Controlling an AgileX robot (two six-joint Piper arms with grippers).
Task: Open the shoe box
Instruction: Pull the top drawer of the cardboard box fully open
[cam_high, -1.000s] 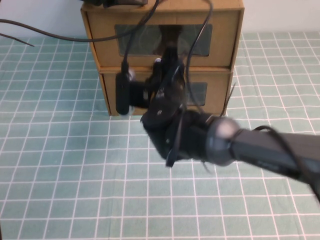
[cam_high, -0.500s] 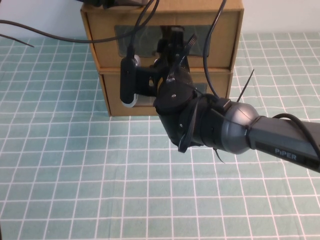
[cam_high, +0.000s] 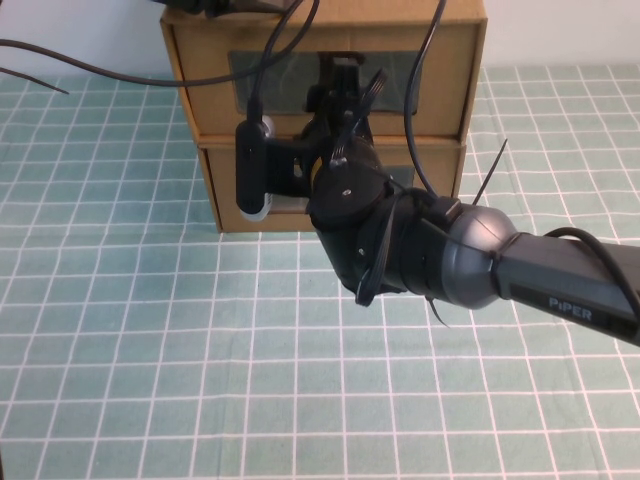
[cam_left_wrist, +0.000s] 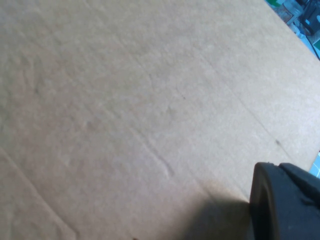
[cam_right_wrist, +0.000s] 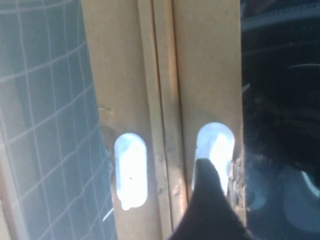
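Two cardboard shoe boxes with dark front windows are stacked at the back of the table, the upper box (cam_high: 200, 60) on the lower box (cam_high: 430, 190); both look closed. My right gripper (cam_high: 343, 75) is up against the upper box's front, by its window. In the right wrist view one dark fingertip (cam_right_wrist: 207, 200) covers only the lower part of the upper box's oval finger hole (cam_right_wrist: 216, 142), with no second finger beside it; the lower box's hole (cam_right_wrist: 131, 170) is uncovered. My left gripper (cam_high: 205, 5) rests on the upper box's top (cam_left_wrist: 125, 100), at its left end; its black tip (cam_left_wrist: 285, 200) touches the cardboard.
The boxes stand on a green checked mat (cam_high: 150, 350). The right arm's thick body (cam_high: 430, 255) hangs over the mat in front of the boxes, with black cables (cam_high: 100, 70) running up and to the right.
The right arm has pushed forward and up from the lower box's front to the upper box's window. In the last half second it barely shifted.
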